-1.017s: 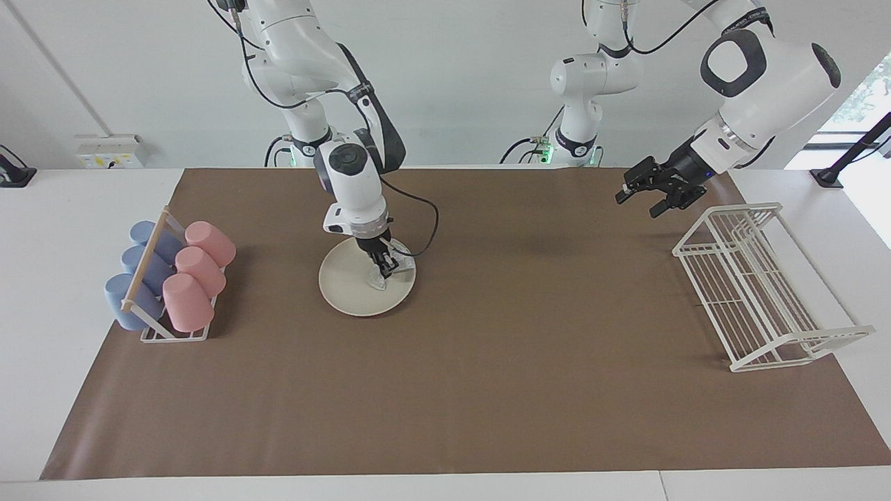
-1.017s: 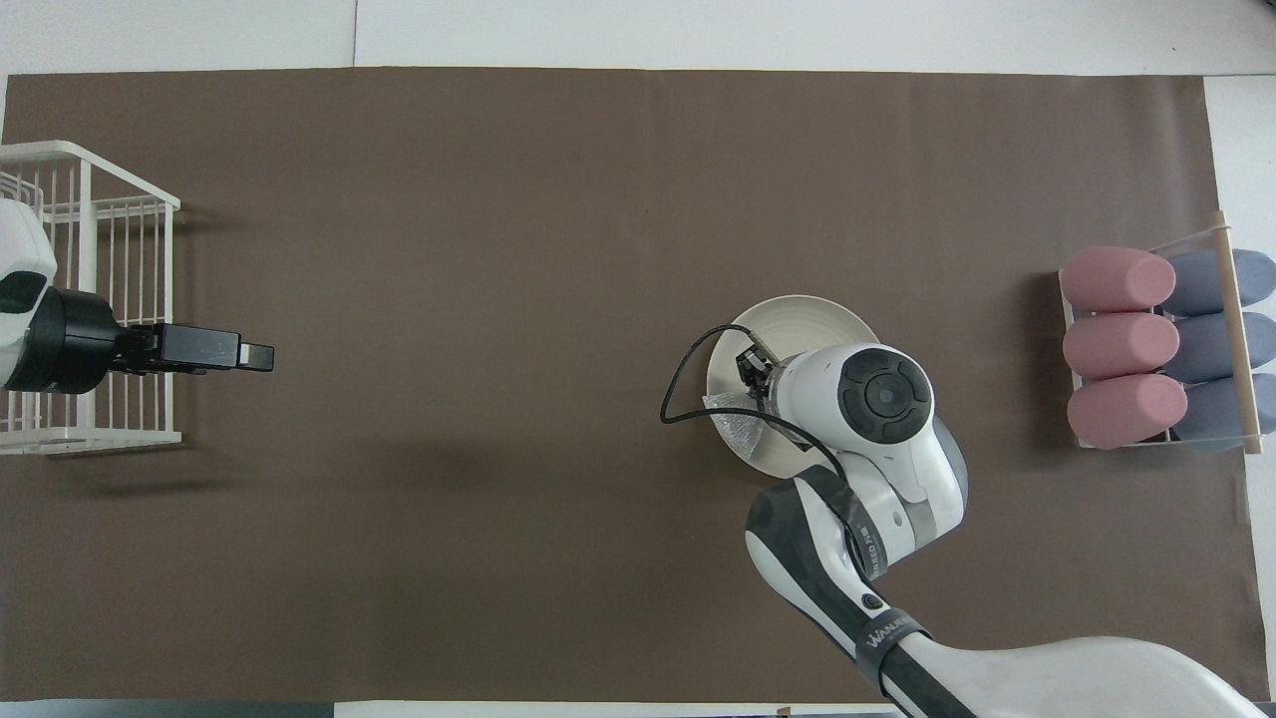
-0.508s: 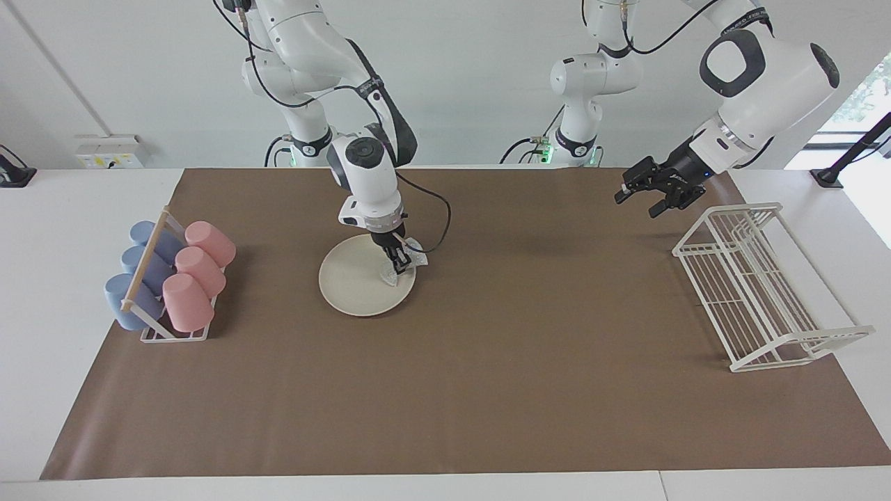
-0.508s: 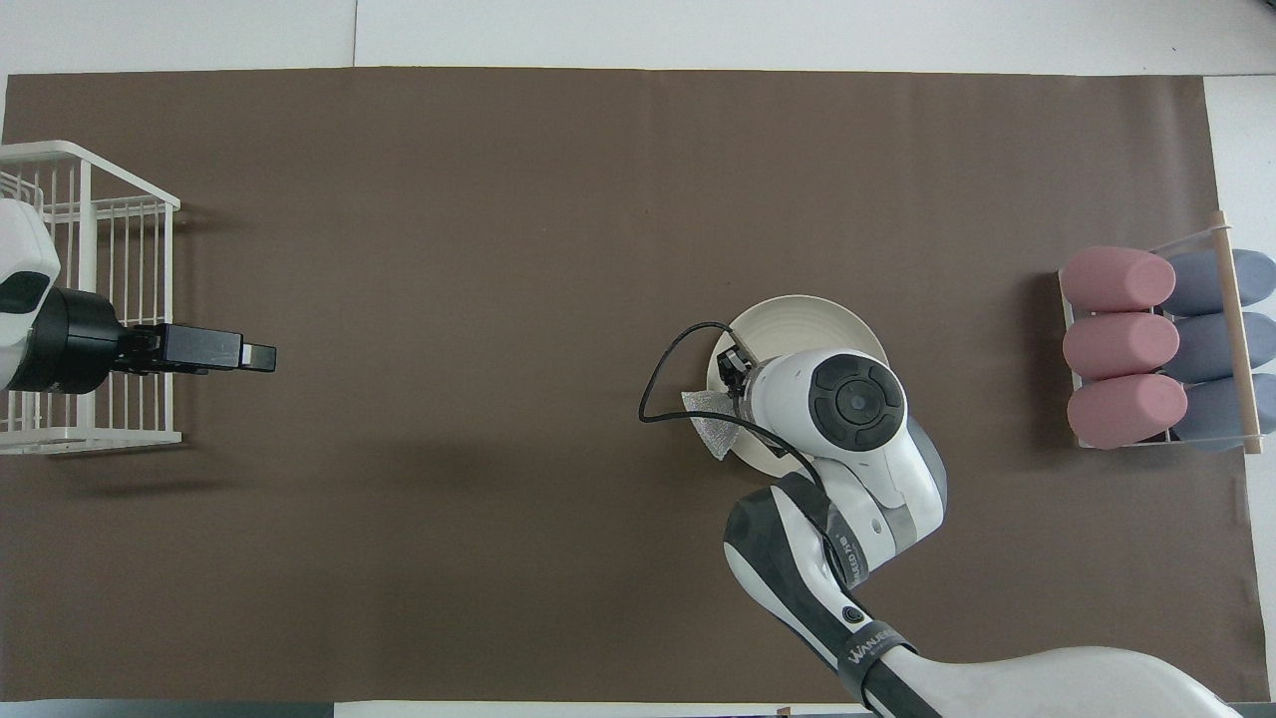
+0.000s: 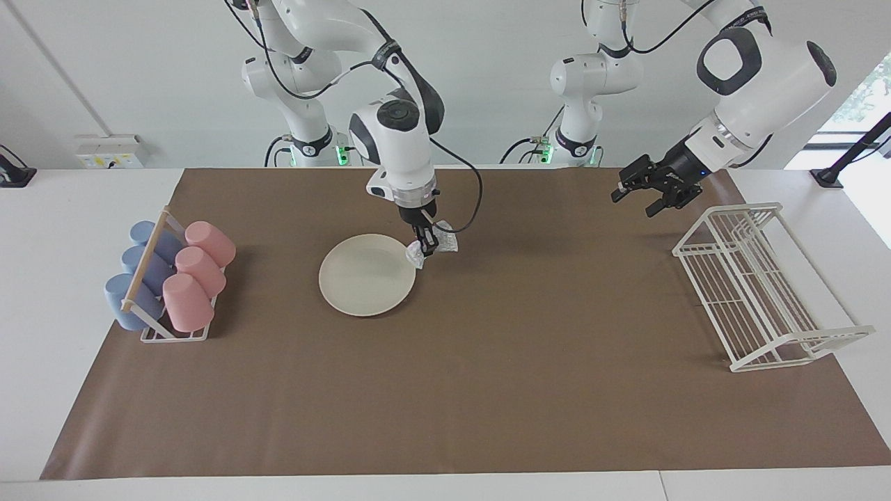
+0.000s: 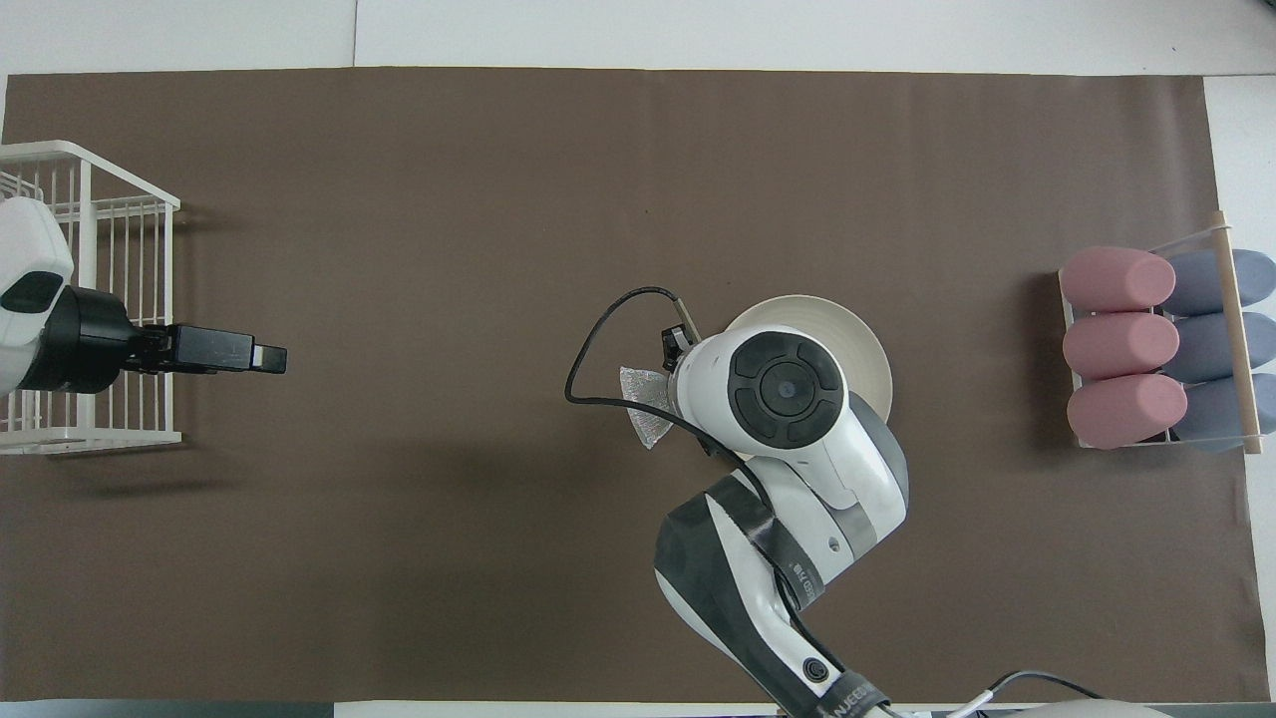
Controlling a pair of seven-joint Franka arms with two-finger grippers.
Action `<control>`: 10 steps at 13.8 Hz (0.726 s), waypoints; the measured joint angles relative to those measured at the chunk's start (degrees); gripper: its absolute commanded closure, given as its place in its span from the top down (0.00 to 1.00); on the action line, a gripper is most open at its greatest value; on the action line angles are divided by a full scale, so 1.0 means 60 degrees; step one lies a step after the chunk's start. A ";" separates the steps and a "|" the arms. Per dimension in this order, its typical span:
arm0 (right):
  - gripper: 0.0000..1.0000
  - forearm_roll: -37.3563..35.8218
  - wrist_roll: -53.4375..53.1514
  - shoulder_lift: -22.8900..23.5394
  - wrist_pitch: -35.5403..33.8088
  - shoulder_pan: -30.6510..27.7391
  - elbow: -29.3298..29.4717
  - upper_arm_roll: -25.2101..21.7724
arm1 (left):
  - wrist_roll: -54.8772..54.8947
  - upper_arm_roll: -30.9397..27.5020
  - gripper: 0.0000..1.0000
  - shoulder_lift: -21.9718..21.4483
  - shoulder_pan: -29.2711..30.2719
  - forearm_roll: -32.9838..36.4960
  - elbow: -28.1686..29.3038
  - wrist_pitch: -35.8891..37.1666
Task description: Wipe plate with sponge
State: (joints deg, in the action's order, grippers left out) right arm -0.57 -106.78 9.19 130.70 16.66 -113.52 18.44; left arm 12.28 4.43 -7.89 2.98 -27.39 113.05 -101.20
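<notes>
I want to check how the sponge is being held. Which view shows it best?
The facing view: there the sponge hangs in full sight from the right gripper, lifted beside the plate. In the overhead view the arm's wrist covers most of it; only a silvery corner pokes out.

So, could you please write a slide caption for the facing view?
Right gripper holds the sponge raised beside the plate; left gripper waits open.

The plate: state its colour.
Plain cream-white plate, clearest in the facing view.
</notes>
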 measured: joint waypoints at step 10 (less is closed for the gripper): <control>0.00 -0.0001 -0.3173 0.0564 -0.2388 0.1060 0.3090 0.0002 | 0.0879 0.0091 1.00 -0.0072 -0.0816 -0.5901 0.2085 -0.0346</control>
State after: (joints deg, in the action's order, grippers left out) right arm -0.58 -125.82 12.57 116.37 23.02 -94.97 18.45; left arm 17.55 4.97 -8.33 -1.92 -62.79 125.56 -103.28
